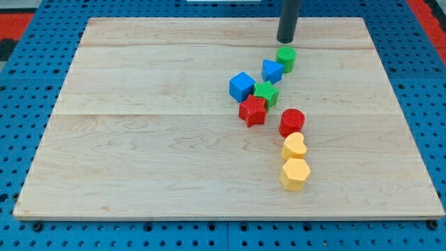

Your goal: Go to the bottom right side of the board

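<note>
My tip [286, 40] stands on the wooden board [139, 139] near the view's top, right of centre. It is just above the green cylinder [286, 58], a small gap apart. Below and left lie a small blue block [272, 70], a blue cube [241, 86], a green star [265, 93] and a red star [253, 111]. Further down are a red cylinder [292, 122], a yellow heart [294, 146] and a yellow hexagon [295, 174], in a column toward the view's bottom.
The board rests on a blue pegboard surface [28, 104] that surrounds it on all sides. The blocks form a loose diagonal chain from the tip down toward the view's lower middle-right.
</note>
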Robot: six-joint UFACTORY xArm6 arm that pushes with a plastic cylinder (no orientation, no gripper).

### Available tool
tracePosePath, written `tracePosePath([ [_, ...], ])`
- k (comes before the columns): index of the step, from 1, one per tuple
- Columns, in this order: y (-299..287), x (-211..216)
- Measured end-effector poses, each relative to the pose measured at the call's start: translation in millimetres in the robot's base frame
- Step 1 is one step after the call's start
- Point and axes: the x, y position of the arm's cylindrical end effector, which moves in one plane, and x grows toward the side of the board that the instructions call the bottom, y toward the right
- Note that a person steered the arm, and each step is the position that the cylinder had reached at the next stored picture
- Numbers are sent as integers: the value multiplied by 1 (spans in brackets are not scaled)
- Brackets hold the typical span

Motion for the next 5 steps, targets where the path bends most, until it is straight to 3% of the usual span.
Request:
tracePosePath([
  [2, 10, 55],
  [3, 34, 59],
  [4, 80, 103],
  [5, 163, 167],
])
